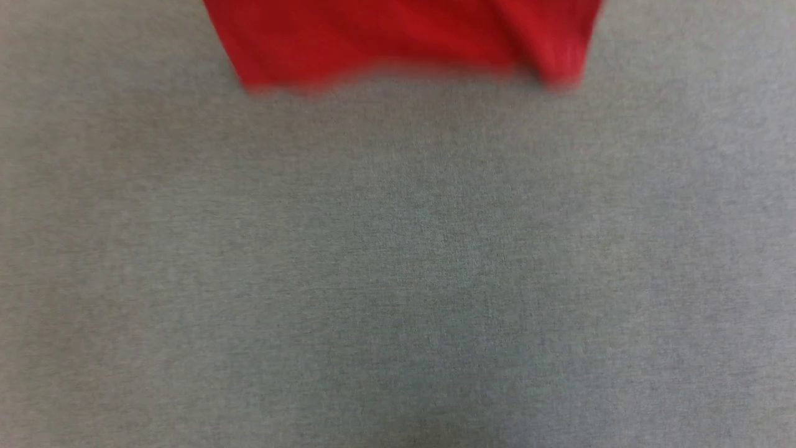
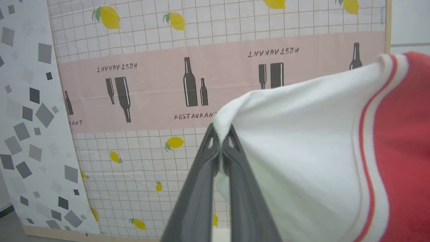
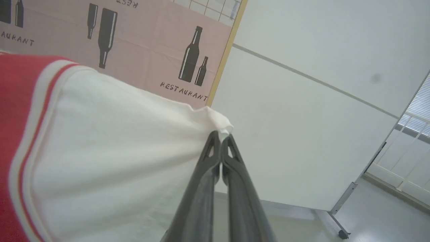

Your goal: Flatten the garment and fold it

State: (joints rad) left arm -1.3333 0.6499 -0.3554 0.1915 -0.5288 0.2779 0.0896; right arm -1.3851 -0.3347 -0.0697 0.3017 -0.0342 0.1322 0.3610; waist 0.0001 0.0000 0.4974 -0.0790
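Nearest you lies the flat grey woven-fabric bench [image 1: 398,261], bare across the near and middle ground. At its far side you see the bottom hem of the bright red soft-fabric T-shirt with short white sleeves [image 1: 404,37], blurred, so you cannot tell whether the hem touches the bench.

Further up, the shirt is held by its two sleeves. Your left pincer [image 2: 221,131] has its dark fingers pressed together on a fold at the edge of the left white sleeve. Your right pincer [image 3: 221,136] is pinched the same way on the edge of the right white sleeve. The cloth runs taut from each grip, past the red-and-white striped trim to the red body between them.

Farthest off stands a printed cloth panel [image 2: 151,84] (yellow lemons on a grid, dark bottles on a pink band). A white board with grey squares [image 2: 27,101] is at its left and a plain white wall [image 3: 302,101] at its right.
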